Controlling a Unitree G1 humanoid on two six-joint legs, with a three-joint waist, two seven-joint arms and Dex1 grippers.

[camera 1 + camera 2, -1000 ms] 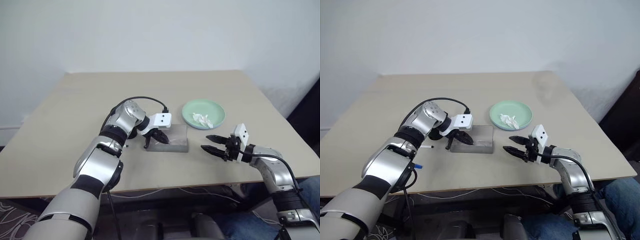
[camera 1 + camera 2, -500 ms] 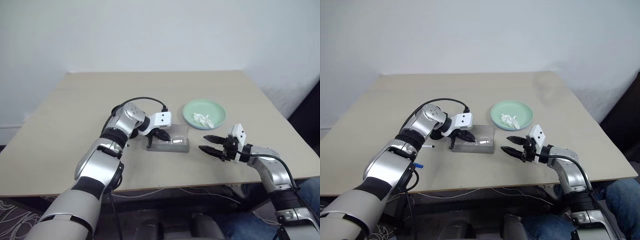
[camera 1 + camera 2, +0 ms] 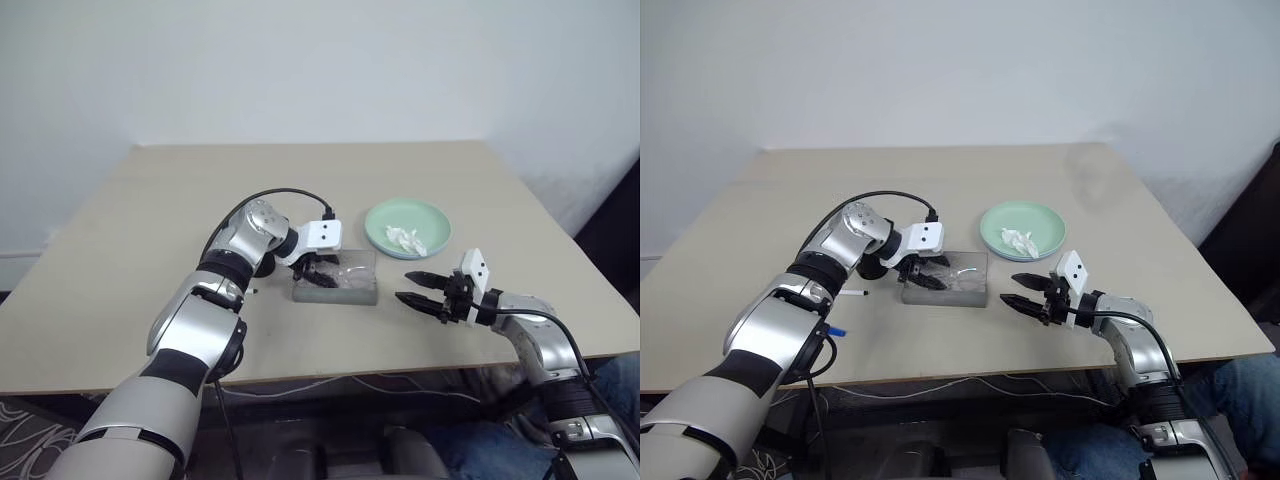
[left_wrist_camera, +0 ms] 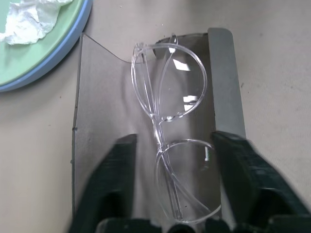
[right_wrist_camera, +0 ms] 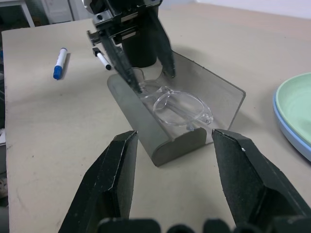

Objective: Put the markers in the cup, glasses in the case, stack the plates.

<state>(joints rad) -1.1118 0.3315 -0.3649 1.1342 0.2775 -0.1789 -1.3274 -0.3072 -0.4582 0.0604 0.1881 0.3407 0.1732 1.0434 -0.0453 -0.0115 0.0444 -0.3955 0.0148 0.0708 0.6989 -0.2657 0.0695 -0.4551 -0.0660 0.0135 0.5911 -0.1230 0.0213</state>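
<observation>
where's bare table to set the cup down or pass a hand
Free: the wide far stretch of table behind the case and the plates, and the strip between case and right gripper. Crowded: the near left, where cup, markers and left gripper cluster by the case.

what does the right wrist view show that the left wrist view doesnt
Right wrist view: the blue-capped marker and black-ended marker lying on the table, the black cup, and the open left pincer over the case. Left wrist view: the crumpled tissue on the stacked plates. Both: the glasses lying in the open grey case.
</observation>
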